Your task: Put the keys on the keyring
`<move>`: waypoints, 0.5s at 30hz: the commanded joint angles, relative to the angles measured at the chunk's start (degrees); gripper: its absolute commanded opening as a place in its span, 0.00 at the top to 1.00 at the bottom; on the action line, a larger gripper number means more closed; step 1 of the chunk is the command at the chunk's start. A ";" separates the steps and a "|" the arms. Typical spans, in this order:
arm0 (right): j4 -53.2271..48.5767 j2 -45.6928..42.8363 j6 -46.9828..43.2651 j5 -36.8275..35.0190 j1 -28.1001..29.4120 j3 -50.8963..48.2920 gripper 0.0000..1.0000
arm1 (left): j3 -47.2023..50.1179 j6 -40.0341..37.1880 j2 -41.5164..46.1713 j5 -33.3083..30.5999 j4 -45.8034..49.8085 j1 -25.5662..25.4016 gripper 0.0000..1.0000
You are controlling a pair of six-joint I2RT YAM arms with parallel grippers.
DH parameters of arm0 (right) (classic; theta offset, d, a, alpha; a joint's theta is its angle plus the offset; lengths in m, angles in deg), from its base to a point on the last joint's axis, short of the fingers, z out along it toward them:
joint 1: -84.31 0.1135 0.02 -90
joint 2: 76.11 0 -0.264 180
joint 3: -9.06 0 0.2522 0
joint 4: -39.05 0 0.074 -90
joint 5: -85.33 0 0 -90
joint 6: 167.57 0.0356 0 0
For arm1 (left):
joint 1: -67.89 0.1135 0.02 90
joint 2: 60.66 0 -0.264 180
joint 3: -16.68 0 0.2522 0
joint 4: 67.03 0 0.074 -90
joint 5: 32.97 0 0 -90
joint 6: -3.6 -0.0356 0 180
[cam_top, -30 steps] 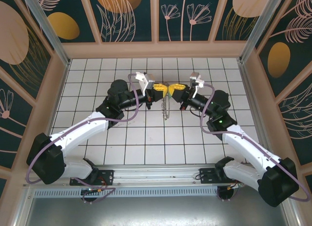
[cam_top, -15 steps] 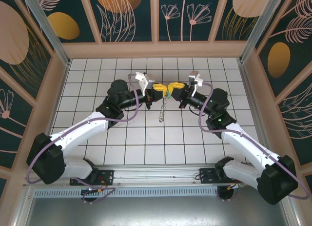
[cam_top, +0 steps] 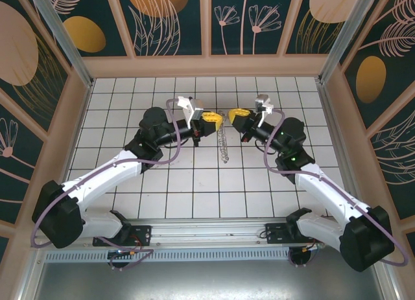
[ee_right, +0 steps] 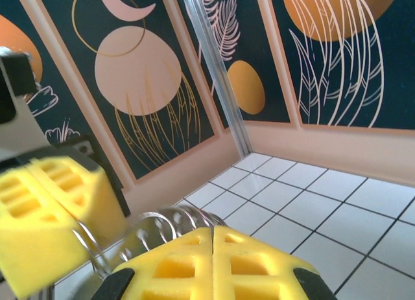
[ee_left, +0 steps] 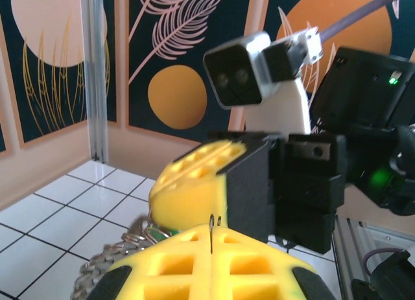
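- left gripper (cam_top: 211, 120): in its own wrist view the yellow fingers (ee_left: 175, 267) are pressed tight together. A thin wire (ee_left: 212, 223) sticks up out of the seam, so I'd say it's pinching the keyring's loop.
- right gripper (cam_top: 237, 114): pads squeezed together too. Silvery coils sit right at its tips in the right wrist view, but I can't tell if it's actually gripping anything or just nosing up against them.
- keyring (cam_top: 224, 144): held up in the air, dangling toward 6 o'clock from the gap between the two grippers, hanging closer to the left one, above the tiled table (cam_top: 194, 183).
- key (ee_left: 154, 232): there's a speck of green tucked in among the metal bits at about 9 o'clock of the left fingertips. Probably the key's head, but it's too small to swear by.
- Step in hand, my guess: the threading itself, one side holding the loop steady while the other works the key on.
- Next move probably needs tiny, slow nudges. The wire is thin and could easily slip out of the foam.
- Arm pose: the grippers face each other nose to nose, nearly touching, the left one at 9 o'clock of the right.
- The left arm sweeps up from its base at 7 o'clock, the right from 5 o'clock, both with elbows bowed outward.
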State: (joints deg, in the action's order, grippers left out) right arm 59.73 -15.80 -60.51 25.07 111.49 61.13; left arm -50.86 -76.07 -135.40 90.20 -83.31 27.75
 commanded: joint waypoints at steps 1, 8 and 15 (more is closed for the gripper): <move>2.08 -0.46 0.86 0.04 -0.36 -0.73 1.00 | -0.10 0.66 1.53 1.36 -3.66 -0.29 1.00; 0.15 -3.93 0.10 0.21 -0.46 0.32 1.00 | -0.42 0.09 1.01 1.14 -2.32 -0.27 1.00; -2.80 -7.75 -0.63 2.75 -0.35 1.58 1.00 | -0.90 -0.03 0.35 1.70 -1.89 -0.29 1.00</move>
State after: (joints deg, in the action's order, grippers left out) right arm 57.61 -22.00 -60.71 25.81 111.40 60.98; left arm -50.86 -76.05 -135.10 90.66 -83.46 27.75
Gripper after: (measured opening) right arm 0.049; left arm 0.045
